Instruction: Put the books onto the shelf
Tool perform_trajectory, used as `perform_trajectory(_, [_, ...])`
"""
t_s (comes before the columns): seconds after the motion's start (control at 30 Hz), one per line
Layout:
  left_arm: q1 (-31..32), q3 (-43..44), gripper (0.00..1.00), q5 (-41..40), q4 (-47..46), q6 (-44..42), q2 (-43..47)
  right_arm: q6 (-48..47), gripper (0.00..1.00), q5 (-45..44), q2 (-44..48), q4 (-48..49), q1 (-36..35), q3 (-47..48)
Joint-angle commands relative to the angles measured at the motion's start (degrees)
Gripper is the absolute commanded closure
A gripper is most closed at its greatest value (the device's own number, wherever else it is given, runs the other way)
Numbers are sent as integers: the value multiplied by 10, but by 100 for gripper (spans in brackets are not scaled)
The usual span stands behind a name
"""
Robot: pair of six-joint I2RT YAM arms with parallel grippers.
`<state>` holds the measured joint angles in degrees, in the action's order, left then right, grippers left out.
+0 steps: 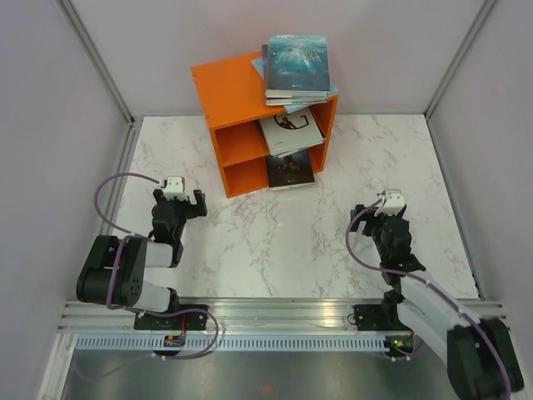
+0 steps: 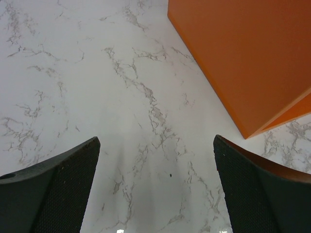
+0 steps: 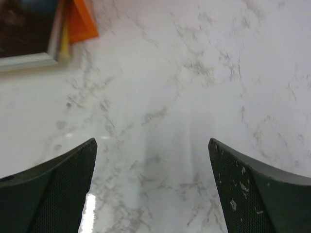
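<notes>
On top of your bright orange shelf, at the far side of the surface, sits a pile of books. The top one has a blue-green cover with a cloudy picture, and the pile hangs a little over the right edge of the shelf top. The shelf is a box with two open holes in front, one above the other. A white and grey book leans out of the upper hole. A dark book pokes out of the lower hole, and its front end rests on the surface. The surface is white stone with thin grey lines, and it is shiny. Plain pale walls stand around it, and a metal rail runs along the near edge, where your two arms are fixed. Your left claw is spread wide and grasps nothing; it hangs over bare stone near the left side of the shelf. Your right claw is spread wide too, with nothing in it, near the dark book. You cannot read any words on the covers, and you cannot count the books in the pile. The backs of both holes are hidden.
</notes>
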<state>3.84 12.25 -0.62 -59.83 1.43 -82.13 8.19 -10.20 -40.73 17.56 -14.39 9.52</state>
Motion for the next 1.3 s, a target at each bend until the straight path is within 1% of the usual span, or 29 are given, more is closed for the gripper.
perform_trajectory(0.0, [-3,6,0,4,-49,-28,0,-54,2,14,-134,360,45,-52])
perform_trajectory(0.03, [-3,6,0,4,-49,-28,0,-43,2,16,-179,404,58,-52])
perform_trajectory(0.07, [-3,7,0,4,-48,-28,0,-28,2,13,-266,441,72,-50])
perform_trajectory(0.1, [-3,6,0,4,-49,-28,0,-9,2,6,-306,472,91,-45])
perform_trajectory(0.13, [-3,6,0,4,-49,-28,0,-13,2,-9,-319,383,95,20])
perform_trajectory(0.17, [-3,7,0,4,-48,-28,0,-11,2,-36,-352,358,96,41])
perform_trajectory(0.2, [-3,6,0,4,-49,-28,0,-17,2,-9,-374,398,108,53])
perform_trajectory(0.23, [-3,6,0,4,-49,-28,0,-46,2,25,-383,418,116,51])
perform_trajectory(0.27, [-3,6,0,4,-48,-28,0,-48,2,46,-430,464,121,42])
perform_trajectory(0.3, [-3,6,0,4,-49,-27,0,-54,2,84,-451,531,124,32])
perform_trajectory(0.33, [-3,6,0,4,-49,-27,0,-60,2,94,-469,568,124,17])
perform_trajectory(0.37, [-3,7,0,4,-48,-28,0,-57,2,87,-477,570,124,18])
perform_trajectory(0.4, [-3,6,0,4,-49,-28,0,-51,2,50,-470,523,124,31])
perform_trajectory(0.43, [-3,6,0,4,-48,-28,0,-41,2,37,-472,519,124,35])
perform_trajectory(0.6, [-3,6,0,4,-49,-28,0,-52,2,54,-471,515,123,40])
perform_trajectory(0.63, [-3,6,0,4,-49,-28,0,-56,2,81,-471,509,123,42])
perform_trajectory(0.67, [-4,7,0,4,-49,-28,-1,-61,2,83,-470,500,123,46])
perform_trajectory(1.27, [-3,10,0,4,-44,-28,-3,-62,2,84,-472,508,123,44])
